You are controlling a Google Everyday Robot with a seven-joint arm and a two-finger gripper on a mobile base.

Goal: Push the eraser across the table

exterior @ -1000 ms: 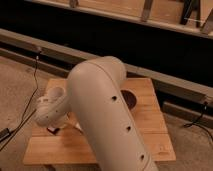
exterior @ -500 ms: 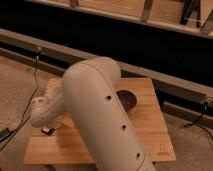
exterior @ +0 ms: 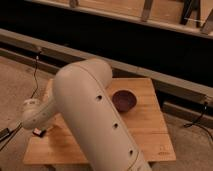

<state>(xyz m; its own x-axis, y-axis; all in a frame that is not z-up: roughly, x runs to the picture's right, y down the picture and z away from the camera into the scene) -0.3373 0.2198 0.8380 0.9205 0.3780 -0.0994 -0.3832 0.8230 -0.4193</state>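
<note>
The eraser (exterior: pixel 38 132) lies at the table's (exterior: pixel 145 125) left edge, a small dark block with a reddish and whitish edge, directly beneath my end effector (exterior: pixel 34 120). A second ago my end effector was farther in over the wood; it has swung left, so it now sits low at the eraser, seemingly in contact. I judge the push is under way or just starting. A dark bowl (exterior: pixel 124 100) stands well apart on the right. My arm (exterior: pixel 95 120) hides the middle of the table.
</note>
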